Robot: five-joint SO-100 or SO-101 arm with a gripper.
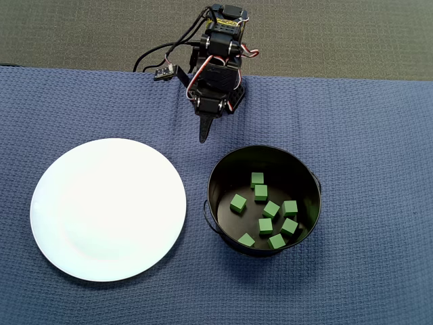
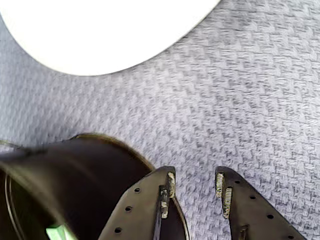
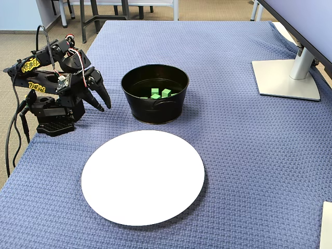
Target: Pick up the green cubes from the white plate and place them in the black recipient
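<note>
The plate (image 1: 108,208) lies bare and nine cubes (image 1: 265,226) sit in the bucket (image 1: 264,200) beside the slightly parted, empty jaws, so the job looks finished and only parking remains.

Blue woven tablecloth (image 3: 249,155), monitor stand (image 3: 285,78), grey carpet (image 1: 338,34), chair legs (image 3: 93,15)

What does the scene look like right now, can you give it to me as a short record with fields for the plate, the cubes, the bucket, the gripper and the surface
plate: white plate, bare, no cubes on it
cubes: nine green cubes, all lying on the bucket floor in the overhead view
bucket: black bucket, upright, right of the plate in the overhead view
gripper: gripper, empty, jaws slightly apart, over the cloth beside the bucket
surface: blue woven cloth
also present: monitor stand at the table's far corner in the fixed view
</note>
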